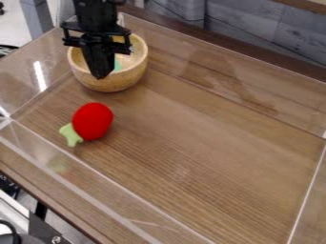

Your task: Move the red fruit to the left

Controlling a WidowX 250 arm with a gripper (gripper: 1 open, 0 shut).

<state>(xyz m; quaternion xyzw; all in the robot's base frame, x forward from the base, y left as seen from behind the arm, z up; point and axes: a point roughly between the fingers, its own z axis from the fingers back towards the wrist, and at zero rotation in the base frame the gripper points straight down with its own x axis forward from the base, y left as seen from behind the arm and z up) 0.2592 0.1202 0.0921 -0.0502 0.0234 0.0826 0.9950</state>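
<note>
Black jaws (98, 65) look closed (no lettering readable anywhere) over the wooden bowl (107, 81).

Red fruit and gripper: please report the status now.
Gripper shut, over wooden bowl. Red toy fruit on table, outside bowl, not held. Nothing seen blocking its left side.
</note>
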